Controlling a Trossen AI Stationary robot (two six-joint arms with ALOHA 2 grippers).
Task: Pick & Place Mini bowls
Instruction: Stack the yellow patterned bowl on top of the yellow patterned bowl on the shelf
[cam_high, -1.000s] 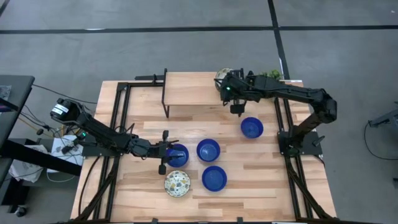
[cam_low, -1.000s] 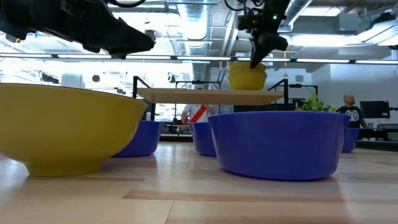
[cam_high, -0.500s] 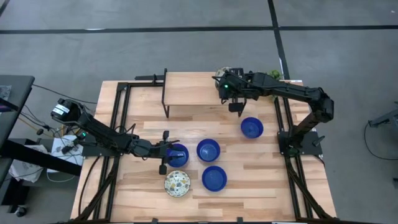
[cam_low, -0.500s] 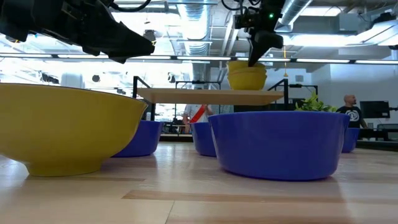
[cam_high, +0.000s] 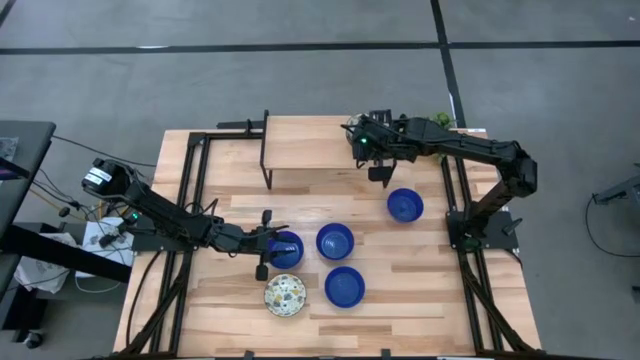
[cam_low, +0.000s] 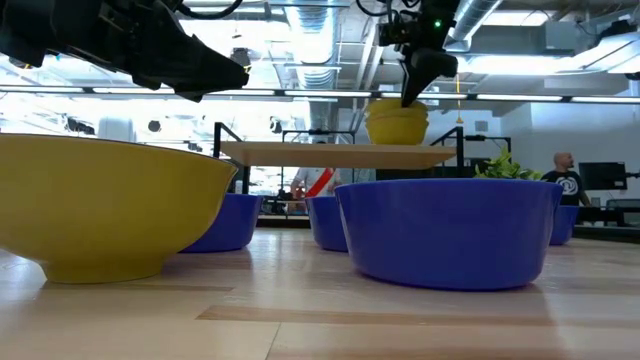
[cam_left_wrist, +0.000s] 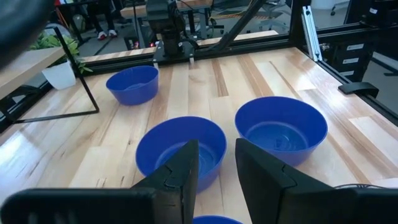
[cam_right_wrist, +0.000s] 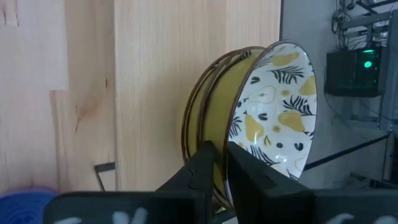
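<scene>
Four blue bowls sit loose on the tabletop (cam_high: 420, 290), all showing nothing inside. Left to right in the high view: one (cam_high: 285, 249) under the left gripper (cam_high: 266, 243), one mid-table (cam_high: 335, 241), one nearer the front edge (cam_high: 344, 286), one off to the right (cam_high: 405, 206) near the right arm's base. Gaps between them are modest; bare wood lies open along the front right and back left.

Patterned bowl (cam_high: 285, 295) sits alone just in front of the left gripper, close to the front edge, nothing in it.

Left gripper hovers well above its blue bowl, jaws parted and holding nothing; left wrist view shows the two fingers (cam_left_wrist: 186, 171) apart above the rim.

Raised shelf (cam_high: 310, 145) spans the back middle. Stack of patterned bowls (cam_low: 397, 122) sits at its right end, nested, close to the shelf edge.

Right gripper (cam_low: 410, 97) is at that stack, jaws straddling the top bowl's rim (cam_right_wrist: 233, 134), one finger inside, one outside. Gap looks narrow; cannot tell if it's still pinching.

Small plant (cam_high: 437, 120) sits at the back right corner.
</scene>
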